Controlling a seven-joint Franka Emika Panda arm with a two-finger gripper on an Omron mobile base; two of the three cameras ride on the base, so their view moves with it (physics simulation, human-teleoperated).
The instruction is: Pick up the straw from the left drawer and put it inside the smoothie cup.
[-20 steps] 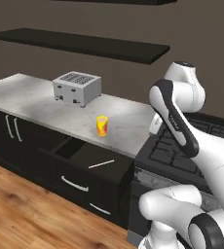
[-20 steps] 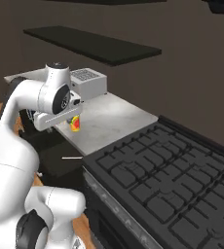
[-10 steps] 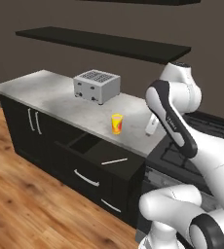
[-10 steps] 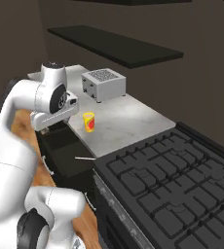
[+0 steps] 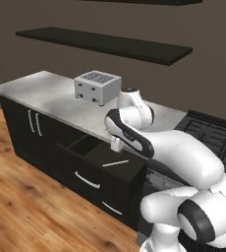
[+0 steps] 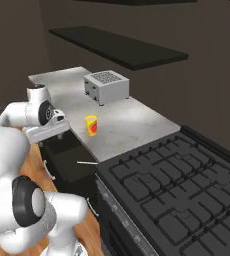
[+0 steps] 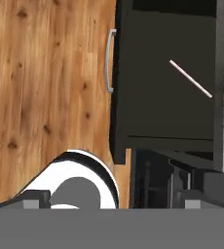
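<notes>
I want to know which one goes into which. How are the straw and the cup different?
The straw is thin, long and pale pink; the cup is short, round and yellow with red marks. The straw lies flat in the open drawer; the cup stands upright on the counter. The straw sits lower than the cup. Neither one is held by the gripper.

Wood floor point(image 5: 16, 197), dark wall point(image 5: 46, 19) — black shelf point(image 5: 105, 45), marble counter point(image 5: 46, 96)

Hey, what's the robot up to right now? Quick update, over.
Gripper open, empty, above the left drawer. Straw lies loose inside the open drawer, untouched. Smoothie cup upright on the counter. Nothing blocking the straw. Over.
</notes>
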